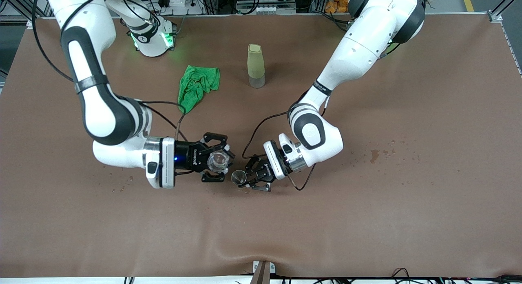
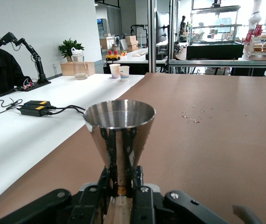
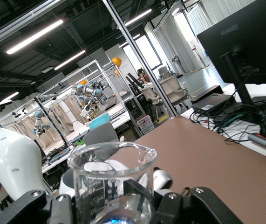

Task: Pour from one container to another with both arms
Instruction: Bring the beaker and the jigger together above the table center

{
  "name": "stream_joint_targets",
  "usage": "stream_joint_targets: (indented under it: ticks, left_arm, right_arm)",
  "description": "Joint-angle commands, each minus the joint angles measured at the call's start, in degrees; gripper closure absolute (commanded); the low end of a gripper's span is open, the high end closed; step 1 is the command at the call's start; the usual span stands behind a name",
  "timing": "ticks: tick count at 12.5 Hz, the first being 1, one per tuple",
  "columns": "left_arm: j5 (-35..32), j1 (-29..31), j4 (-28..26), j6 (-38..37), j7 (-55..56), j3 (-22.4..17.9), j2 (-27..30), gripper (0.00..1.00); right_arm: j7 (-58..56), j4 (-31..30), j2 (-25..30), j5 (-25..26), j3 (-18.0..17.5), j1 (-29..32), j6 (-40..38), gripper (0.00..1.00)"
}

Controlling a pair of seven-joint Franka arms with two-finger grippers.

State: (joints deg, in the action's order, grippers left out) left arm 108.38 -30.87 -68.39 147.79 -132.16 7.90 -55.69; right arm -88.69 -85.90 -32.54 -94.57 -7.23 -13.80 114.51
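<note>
Right end effector (image 1: 215,163): closed around the clear glass cup (image 1: 218,161), held upright above the table (image 1: 367,219).
Left end effector (image 1: 249,177): clamped on the metal jigger (image 1: 238,177), apparently at its waist, just beside the cup.

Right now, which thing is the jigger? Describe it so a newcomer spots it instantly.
Find the left gripper, up over the brown table near the middle. It is shut on the jigger: a small silver metal cone, mouth up. The glass cup beside it, in the right gripper, is clear.

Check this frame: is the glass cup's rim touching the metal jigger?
Apart. The front view shows a strip of brown table between the glass cup in the right gripper and the jigger in the left gripper.
</note>
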Motion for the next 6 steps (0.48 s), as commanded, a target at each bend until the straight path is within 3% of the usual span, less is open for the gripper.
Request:
stream_joint_targets:
  ticks: [1,6]
  left_arm:
    - [1.8,-0.9,2.4,1.2,0.3,-0.9,-0.9,1.00]
    - [3.9,-0.6,2.3,1.0,0.0,-0.8,-0.1,1.00]
  right_arm:
    - [3.1,-1.0,2.6,-1.5,0.3,-1.9,2.1,1.00]
    - [7.6,-1.8,3.9,-1.5,0.1,-3.4,3.0,1.00]
